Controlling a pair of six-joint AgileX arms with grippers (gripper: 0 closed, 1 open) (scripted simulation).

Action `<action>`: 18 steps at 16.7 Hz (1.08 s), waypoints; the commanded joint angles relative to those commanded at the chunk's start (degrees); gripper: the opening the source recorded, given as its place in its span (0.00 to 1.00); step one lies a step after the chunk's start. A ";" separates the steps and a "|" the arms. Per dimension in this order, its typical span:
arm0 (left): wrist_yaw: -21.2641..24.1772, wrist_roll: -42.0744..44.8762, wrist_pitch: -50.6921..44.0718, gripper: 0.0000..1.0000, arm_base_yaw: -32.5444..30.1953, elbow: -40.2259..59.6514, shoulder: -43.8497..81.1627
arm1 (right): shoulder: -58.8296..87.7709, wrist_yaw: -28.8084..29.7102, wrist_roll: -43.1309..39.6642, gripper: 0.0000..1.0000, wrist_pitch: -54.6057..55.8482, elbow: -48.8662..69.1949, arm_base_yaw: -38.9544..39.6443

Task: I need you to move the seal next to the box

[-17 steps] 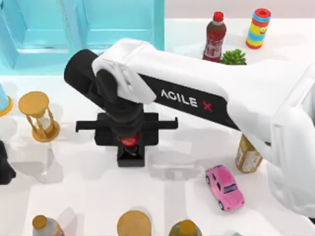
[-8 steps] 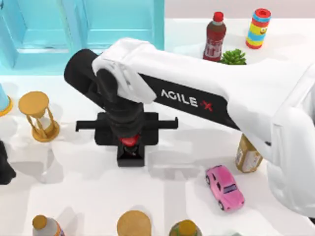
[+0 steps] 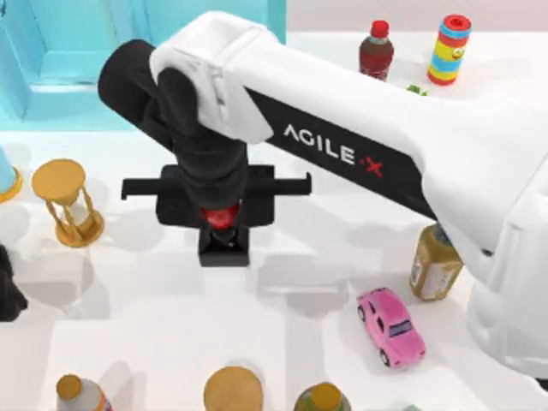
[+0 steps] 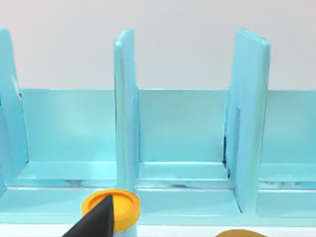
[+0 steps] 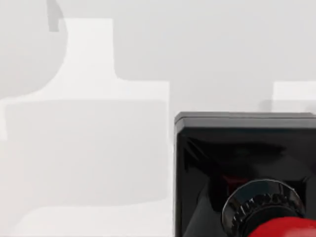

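From above, the right arm reaches across the white table (image 3: 154,342) and its right gripper (image 3: 221,224) sits straight over the seal (image 3: 224,244), a small stamp with a glossy red knob on a black square base. The fingers are hidden under the wrist, so I cannot tell for sure that they are clamped on the knob, though it looks likely. Against half a second ago, wrist and seal have shifted together toward the far edge and loom larger, which suggests the seal has been lifted and is starting toward the box (image 3: 51,77), the pale blue open-fronted shelf unit at the far left corner. A wooden hourglass (image 3: 67,202) stands to the left of the seal, and a pink toy car (image 3: 390,326) lies well to the right.

The left wrist view faces the blue box's compartments (image 4: 177,128), with a yellow disc (image 4: 116,207) near its front and a dark finger tip at the lower edge; that arm is parked at the table's left.

The right wrist view looks down on the seal's black base (image 5: 232,148) and red knob above bare tabletop.
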 joint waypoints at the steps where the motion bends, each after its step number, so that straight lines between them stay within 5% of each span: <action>1: 0.00 0.00 0.00 1.00 0.00 0.00 0.00 | 0.06 -0.03 -0.03 0.00 -0.58 0.53 0.01; 8: 0.00 0.00 0.00 1.00 0.00 0.00 0.00 | -3.89 -0.76 -3.59 0.00 0.35 -3.34 -3.80; 18: 0.00 0.00 0.00 1.00 0.00 0.00 0.00 | -38.25 -6.51 -34.95 0.00 6.76 -39.99 -35.68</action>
